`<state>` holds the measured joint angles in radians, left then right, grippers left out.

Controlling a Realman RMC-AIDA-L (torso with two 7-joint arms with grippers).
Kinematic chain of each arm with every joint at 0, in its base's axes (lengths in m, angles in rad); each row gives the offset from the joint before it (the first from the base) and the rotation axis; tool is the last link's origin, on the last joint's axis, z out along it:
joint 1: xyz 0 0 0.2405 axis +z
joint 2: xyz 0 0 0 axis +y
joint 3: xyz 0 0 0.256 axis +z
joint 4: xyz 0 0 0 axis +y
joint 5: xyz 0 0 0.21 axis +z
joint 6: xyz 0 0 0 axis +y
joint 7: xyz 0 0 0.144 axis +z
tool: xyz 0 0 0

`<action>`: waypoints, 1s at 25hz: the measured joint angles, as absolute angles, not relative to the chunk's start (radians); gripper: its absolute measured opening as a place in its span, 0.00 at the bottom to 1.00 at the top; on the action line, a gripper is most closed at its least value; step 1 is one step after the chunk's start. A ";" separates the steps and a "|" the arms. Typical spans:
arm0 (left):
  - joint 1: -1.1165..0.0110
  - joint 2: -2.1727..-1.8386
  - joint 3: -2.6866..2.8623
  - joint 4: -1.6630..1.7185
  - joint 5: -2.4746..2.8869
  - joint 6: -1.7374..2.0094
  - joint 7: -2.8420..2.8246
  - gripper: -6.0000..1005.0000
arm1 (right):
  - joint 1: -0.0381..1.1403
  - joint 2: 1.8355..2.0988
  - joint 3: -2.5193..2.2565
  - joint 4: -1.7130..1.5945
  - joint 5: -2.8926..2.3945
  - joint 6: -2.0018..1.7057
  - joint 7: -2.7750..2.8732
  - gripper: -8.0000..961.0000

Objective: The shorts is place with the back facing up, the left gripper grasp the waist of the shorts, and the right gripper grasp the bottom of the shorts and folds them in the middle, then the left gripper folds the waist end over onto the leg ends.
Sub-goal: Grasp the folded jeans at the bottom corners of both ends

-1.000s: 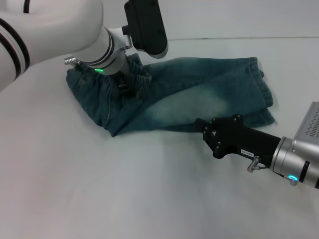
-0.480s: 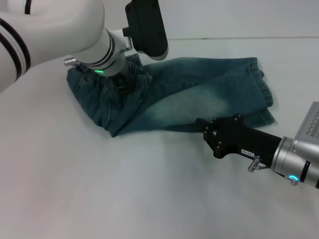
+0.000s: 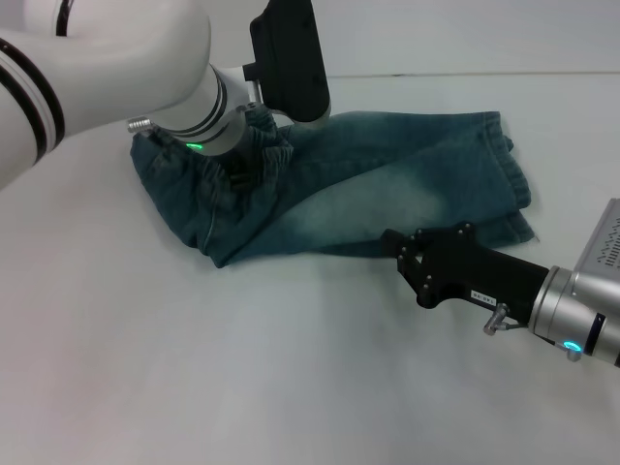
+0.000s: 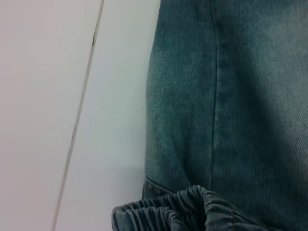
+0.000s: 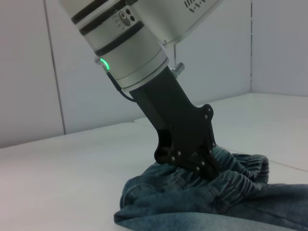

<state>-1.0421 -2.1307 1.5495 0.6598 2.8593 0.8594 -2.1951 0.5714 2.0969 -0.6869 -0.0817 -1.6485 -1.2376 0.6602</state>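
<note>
The blue denim shorts (image 3: 387,184) lie folded lengthwise on the white table, waist at the left and leg ends (image 3: 511,174) at the right. My left gripper (image 3: 237,167) comes down on the elastic waist (image 3: 262,150) and is shut on a bunch of it; the right wrist view shows that gripper (image 5: 209,171) sunk into the gathered waistband (image 5: 240,168). The left wrist view shows the waistband (image 4: 183,211) puckered close under the camera. My right gripper (image 3: 389,239) rests low beside the near edge of the shorts, just off the fabric.
The white table (image 3: 194,368) stretches in front of and to the left of the shorts. A pale wall (image 5: 29,72) rises behind the table. A seam line (image 4: 79,115) runs along the surface beside the shorts.
My left arm has shifted a little to the right and the waistband has barely changed under its gripper. The right arm has barely moved.
</note>
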 joint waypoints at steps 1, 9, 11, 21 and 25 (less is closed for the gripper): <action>-1.042 -2.131 1.550 0.661 2.859 0.859 -2.195 0.07 | 0.571 2.097 -0.686 -0.082 -1.648 -1.237 0.660 0.01; -1.045 -2.131 1.554 0.665 2.859 0.877 -2.195 0.05 | 0.570 2.097 -0.680 -0.085 -1.643 -1.236 0.655 0.01; -1.041 -2.132 1.553 0.669 2.859 0.867 -2.201 0.05 | 0.570 2.097 -0.681 -0.085 -1.643 -1.235 0.654 0.01; -0.993 -2.138 1.540 0.759 2.859 0.857 -2.230 0.16 | 0.571 2.097 -0.686 -0.086 -1.642 -1.223 0.653 0.01; -1.016 -2.132 1.539 0.718 2.859 0.875 -2.243 0.28 | 0.571 2.098 -0.686 -0.086 -1.642 -1.222 0.652 0.01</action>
